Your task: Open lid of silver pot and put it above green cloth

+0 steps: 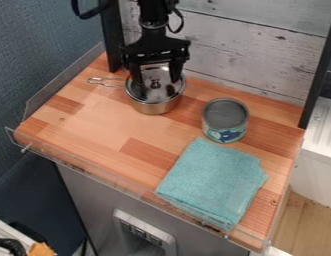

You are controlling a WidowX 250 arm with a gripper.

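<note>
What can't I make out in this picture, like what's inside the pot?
All in the camera view:
Inside the pot: hidden by the lid.
Whether the jaws touch the lid: too small to tell.
Anything under the cloth: the cloth covers it.
Details on the can's label: too small.
The arm's base: cut off by the top edge.

- Camera view: set above and in front of the wooden counter (94, 125); looks down at a slant;
- Facing: across the counter, toward the plank wall (248, 55) behind it;
- Range: moderately near; counter's full width in frame, floor (314, 215) beside it.
</note>
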